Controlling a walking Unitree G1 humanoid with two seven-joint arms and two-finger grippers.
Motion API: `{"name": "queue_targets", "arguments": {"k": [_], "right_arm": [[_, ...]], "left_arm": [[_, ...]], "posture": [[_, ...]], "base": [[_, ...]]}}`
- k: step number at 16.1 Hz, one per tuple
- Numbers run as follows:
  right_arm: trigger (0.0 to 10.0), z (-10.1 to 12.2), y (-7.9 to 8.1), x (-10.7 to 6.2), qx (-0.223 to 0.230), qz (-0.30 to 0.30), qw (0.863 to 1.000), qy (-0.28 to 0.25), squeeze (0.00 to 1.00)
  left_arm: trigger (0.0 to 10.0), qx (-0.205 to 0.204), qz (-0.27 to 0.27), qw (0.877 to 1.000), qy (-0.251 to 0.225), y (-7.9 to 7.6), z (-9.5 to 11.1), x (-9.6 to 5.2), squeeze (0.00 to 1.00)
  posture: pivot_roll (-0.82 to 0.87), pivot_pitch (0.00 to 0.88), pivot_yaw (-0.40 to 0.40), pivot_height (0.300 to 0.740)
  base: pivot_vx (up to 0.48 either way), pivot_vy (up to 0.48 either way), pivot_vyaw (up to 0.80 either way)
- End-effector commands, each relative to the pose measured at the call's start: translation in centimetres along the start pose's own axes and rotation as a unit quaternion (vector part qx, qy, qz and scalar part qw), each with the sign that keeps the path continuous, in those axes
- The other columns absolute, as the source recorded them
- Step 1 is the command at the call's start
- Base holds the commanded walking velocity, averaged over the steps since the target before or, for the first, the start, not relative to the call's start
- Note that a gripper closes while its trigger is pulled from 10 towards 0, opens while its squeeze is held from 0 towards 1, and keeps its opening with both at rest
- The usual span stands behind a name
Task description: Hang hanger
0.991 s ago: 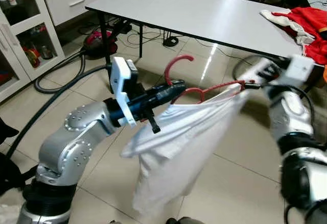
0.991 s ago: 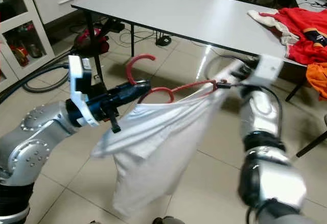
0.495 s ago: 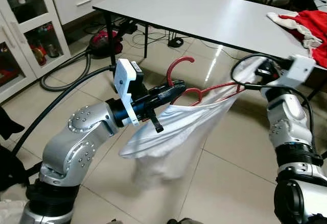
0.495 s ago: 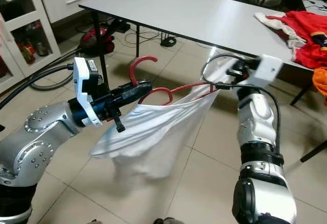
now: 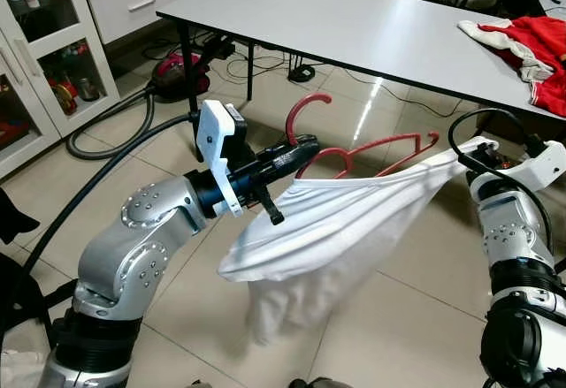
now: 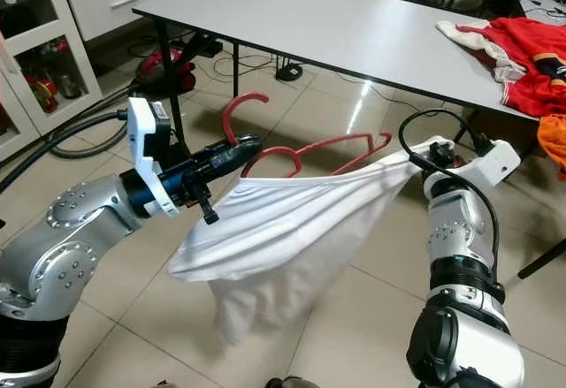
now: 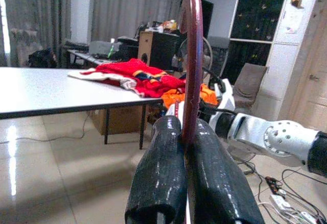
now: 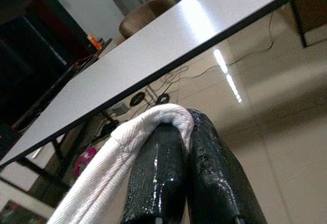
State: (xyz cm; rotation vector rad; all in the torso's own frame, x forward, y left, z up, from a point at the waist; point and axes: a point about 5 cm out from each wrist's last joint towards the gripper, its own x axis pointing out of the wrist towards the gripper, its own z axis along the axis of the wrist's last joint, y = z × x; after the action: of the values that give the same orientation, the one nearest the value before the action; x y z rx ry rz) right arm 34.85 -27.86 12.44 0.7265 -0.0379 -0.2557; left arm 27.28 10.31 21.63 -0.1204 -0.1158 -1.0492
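Holding the red hanger point(image 5: 367, 151) up off the floor with my left gripper point(image 5: 296, 151) right now. In the left wrist view both black fingers point(image 7: 158, 175) are squeezed tight around the hanger's neck just under the hook, so that one's fully closed on it. The hook curls up above the fingertips and the triangle part runs out toward the robot's right.

My right gripper point(image 8: 184, 132) is clamped shut on the edge of the white shirt point(image 5: 345, 220); in the right wrist view a fold of the fabric is pinched between the two fingers. Over in the head views that arm sits out to the right, pulling the shirt's edge taut, away from the hanger's far end.

The shirt is stretched between the two grippers, its upper edge crossing in front of the hanger's lower part, and the rest sags down in a big loose pouch toward the tiled floor point(image 5: 416, 317).

Behind all that there's a white table point(image 5: 354, 17) with red clothes point(image 5: 531, 39) piled on its right end, a vacuum hose point(image 5: 106, 154) snaking across the floor on the left, and a white cabinet point(image 5: 44, 52) with glass doors.
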Motion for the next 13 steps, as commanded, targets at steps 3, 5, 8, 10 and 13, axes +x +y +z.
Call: {"name": "queue_targets", "arguments": {"k": [3, 5, 8, 10, 13], "right_arm": [[0.0, -2.3, 1.8, -0.5, 0.002, 0.053, 0.998, 0.040, 0.00], [0.0, -5.7, 3.3, -1.4, -0.041, 0.091, 0.991, 0.093, 0.00], [0.0, -8.6, 6.6, -2.5, -0.108, 0.171, 0.972, 0.123, 0.00], [0.0, -10.1, 10.6, -3.7, -0.186, 0.266, 0.939, 0.116, 0.00], [0.0, -10.6, 14.6, -5.5, -0.264, 0.369, 0.888, 0.071, 0.00]], "left_arm": [[10.0, 0.011, 0.073, 0.997, -0.003, 1.6, 0.3, 1.0, 0.00], [10.0, -0.011, 0.138, 0.990, -0.034, 3.0, 1.0, 2.2, 0.00], [10.0, -0.061, 0.180, 0.977, -0.098, 3.6, 2.5, 3.9, 0.00], [10.0, -0.113, 0.209, 0.963, -0.125, 3.9, 2.7, 5.3, 0.00], [10.0, -0.172, 0.276, 0.935, -0.144, 4.8, 2.5, 6.5, 0.00]], "posture": [[-0.02, 0.040, -0.086, 0.740], [-0.02, 0.040, -0.088, 0.740], [-0.02, 0.038, -0.095, 0.740], [-0.02, 0.038, -0.099, 0.740], [-0.02, 0.042, -0.104, 0.740]], "base": [[0.000, 0.000, 0.00], [0.000, 0.000, 0.00], [0.000, 0.000, 0.00], [0.000, 0.000, 0.00], [0.000, 0.000, 0.00]]}}
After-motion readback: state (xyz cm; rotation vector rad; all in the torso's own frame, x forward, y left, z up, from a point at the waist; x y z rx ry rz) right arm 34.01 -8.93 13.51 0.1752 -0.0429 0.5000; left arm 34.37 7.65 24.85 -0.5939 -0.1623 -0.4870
